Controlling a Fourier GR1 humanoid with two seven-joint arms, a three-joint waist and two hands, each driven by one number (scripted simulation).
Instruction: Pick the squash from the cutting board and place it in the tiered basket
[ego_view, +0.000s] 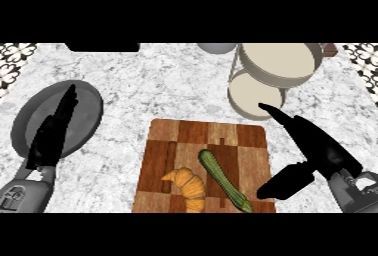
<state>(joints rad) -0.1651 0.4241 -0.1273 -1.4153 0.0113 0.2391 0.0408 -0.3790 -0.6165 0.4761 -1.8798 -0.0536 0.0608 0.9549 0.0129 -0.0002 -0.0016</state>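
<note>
Squash (221, 180) lies on the board (170, 137); your right hand (316, 146) hovers beside it, fingers straight, thumb spread wide.

squash (223, 181) green | cutting board (184, 135) brown wood blocks | croissant (190, 185) golden | counter (162, 75) grey-veined white marble | tiered basket (280, 80) cream

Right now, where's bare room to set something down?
Counter is bare beyond the cutting board, between grey plate and tiered basket; also a strip between plate and board. Crowded: board's near half, with croissant and squash; right hand beside it.
</note>
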